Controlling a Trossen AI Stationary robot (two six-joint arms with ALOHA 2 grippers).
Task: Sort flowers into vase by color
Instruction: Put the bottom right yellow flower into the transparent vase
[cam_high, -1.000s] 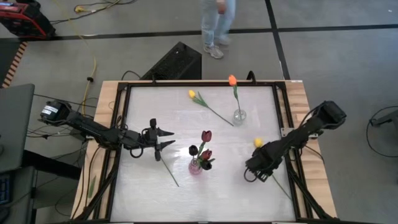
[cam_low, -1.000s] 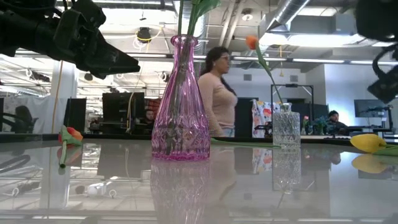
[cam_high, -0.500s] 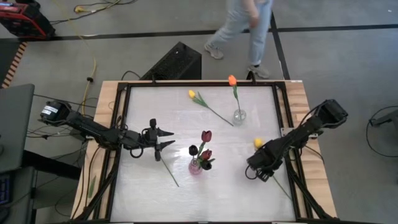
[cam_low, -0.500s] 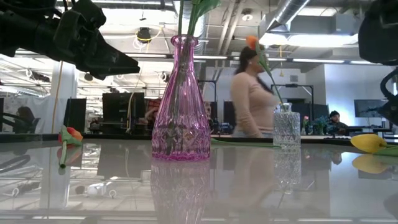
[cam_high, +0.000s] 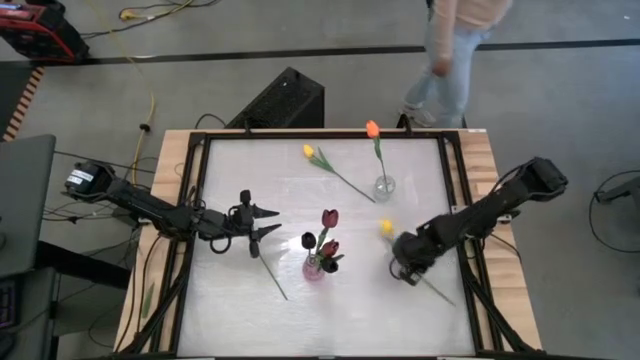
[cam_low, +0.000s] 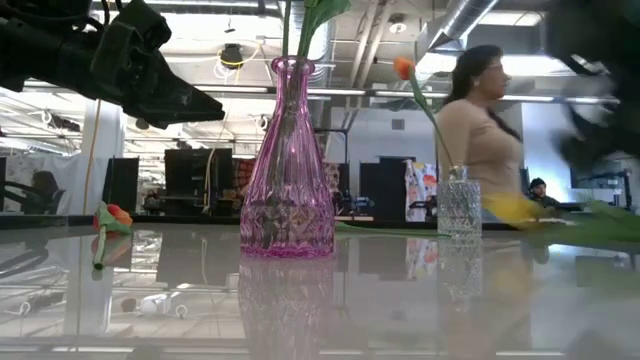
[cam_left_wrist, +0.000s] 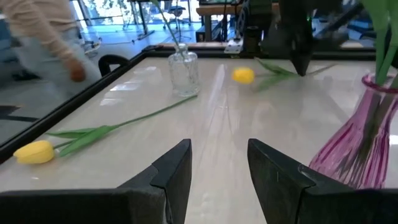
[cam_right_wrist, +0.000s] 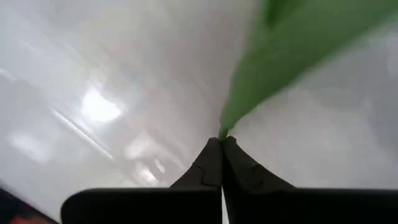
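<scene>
A pink vase (cam_high: 315, 266) at the table's middle holds dark maroon tulips (cam_high: 328, 232). A clear vase (cam_high: 384, 186) farther back holds an orange tulip (cam_high: 373, 129). One yellow tulip (cam_high: 309, 152) lies flat at the far middle. My right gripper (cam_high: 405, 264) is shut on a second yellow tulip (cam_high: 386, 228) right of the pink vase. My left gripper (cam_high: 264, 226) hovers open left of the pink vase, above an orange-red tulip (cam_low: 112, 216) lying on the table, whose stem (cam_high: 271, 276) runs toward the near edge. My right gripper pinches the yellow tulip's green stem and leaf (cam_right_wrist: 235, 115) between its two fingertips (cam_right_wrist: 214, 163), partway along the stem. The fingers slant down from the table's right side. The head (cam_high: 386, 228) points toward the clear vase and the stem's tail (cam_high: 442, 293) trails behind; whether it is clear of the table I cannot tell.
A dark frame (cam_high: 200, 150) borders the white tabletop. A person (cam_high: 455, 55) walks past beyond the far edge. Bare table lies along the near edge and at the far left.
My right gripper has shut on the yellow tulip's stem and moved toward the table's left, toward the pink vase. The tulip has gone with it, its head now nearer the pink vase. The person behind the table has walked to the right.
</scene>
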